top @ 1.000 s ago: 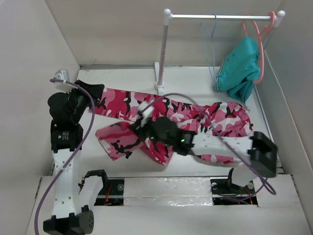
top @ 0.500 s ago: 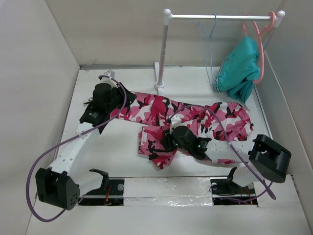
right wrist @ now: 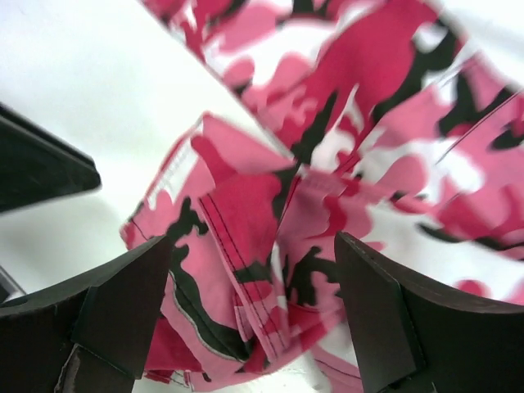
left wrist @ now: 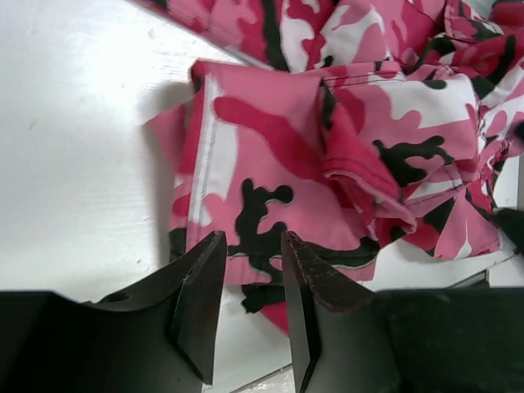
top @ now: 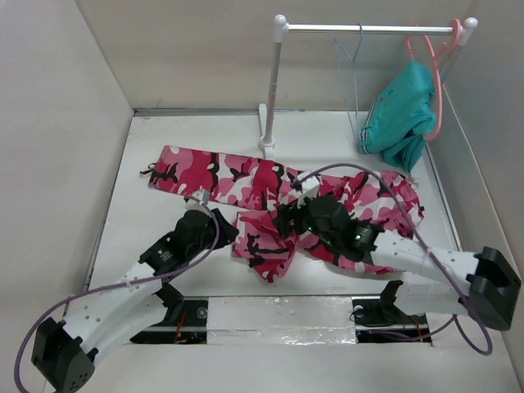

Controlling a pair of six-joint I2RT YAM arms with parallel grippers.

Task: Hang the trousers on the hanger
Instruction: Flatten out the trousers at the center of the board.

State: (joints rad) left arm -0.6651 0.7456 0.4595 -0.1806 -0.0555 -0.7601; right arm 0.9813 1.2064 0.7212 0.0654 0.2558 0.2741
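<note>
The camouflage trousers [top: 246, 180] lie across the table, with one leg folded into a bunch [top: 264, 250] near the front. My left gripper [top: 221, 233] hovers low at the bunch's left edge. In the left wrist view it [left wrist: 251, 241] is narrowly open, with nothing between its fingers and the trousers [left wrist: 327, 147] just ahead. My right gripper [top: 284, 223] hangs over the bunch, wide open [right wrist: 254, 246] and empty, above the trousers [right wrist: 270, 205]. The pale-blue hanger [top: 352, 82] hangs bare on the rail.
A white clothes rail [top: 368, 28] on a post [top: 270, 90] stands at the back. A coral-pink hanger [top: 435, 78] carries a teal garment [top: 401, 115] at its right end. White walls close in the table on three sides.
The right gripper has opened and let go of the folded leg. The left arm has swung from the far left trouser end to the near side of the bunch, opening slightly.
</note>
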